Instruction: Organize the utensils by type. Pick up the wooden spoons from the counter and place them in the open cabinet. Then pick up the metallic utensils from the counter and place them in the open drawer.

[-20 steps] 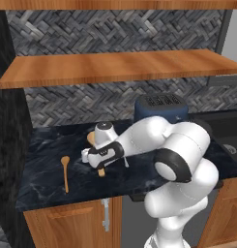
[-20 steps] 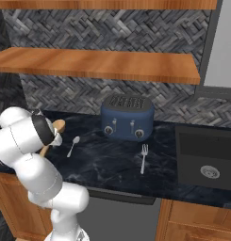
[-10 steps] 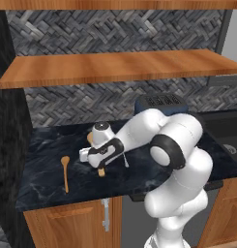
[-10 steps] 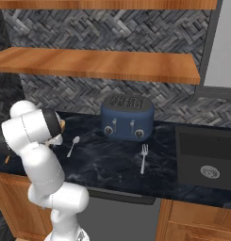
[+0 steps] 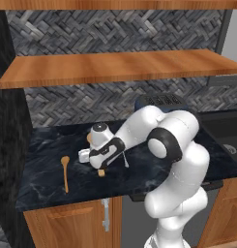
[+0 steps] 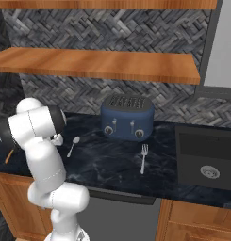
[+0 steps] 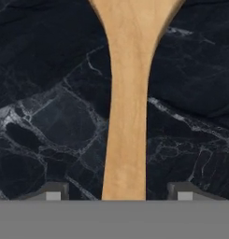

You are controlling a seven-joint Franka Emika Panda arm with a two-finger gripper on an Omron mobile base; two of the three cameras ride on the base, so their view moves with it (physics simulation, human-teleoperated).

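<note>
My gripper (image 7: 118,193) is down at the black counter (image 7: 50,93), open, with its jaws on either side of the large wooden spoon's (image 7: 127,116) handle and a gap on each side. In the left base view the hand (image 5: 100,157) covers most of that spoon (image 5: 101,172). The smaller wooden spoon (image 5: 65,172) lies to its left on the counter (image 5: 47,150). A small silver spoon (image 6: 73,145) lies just right of the arm, and a silver fork (image 6: 144,157) rests in front of the toaster. The open cabinet and open drawer are out of view.
A blue toaster (image 6: 127,117) stands at the back of the counter, and a black sink (image 6: 209,162) is set in at the right. A wooden shelf (image 5: 115,68) runs above the counter. Low wood cabinets (image 5: 66,225) sit under the counter edge.
The elbow has swung up and over towards the left. The hand has stayed over the large wooden spoon and settled a little lower.
</note>
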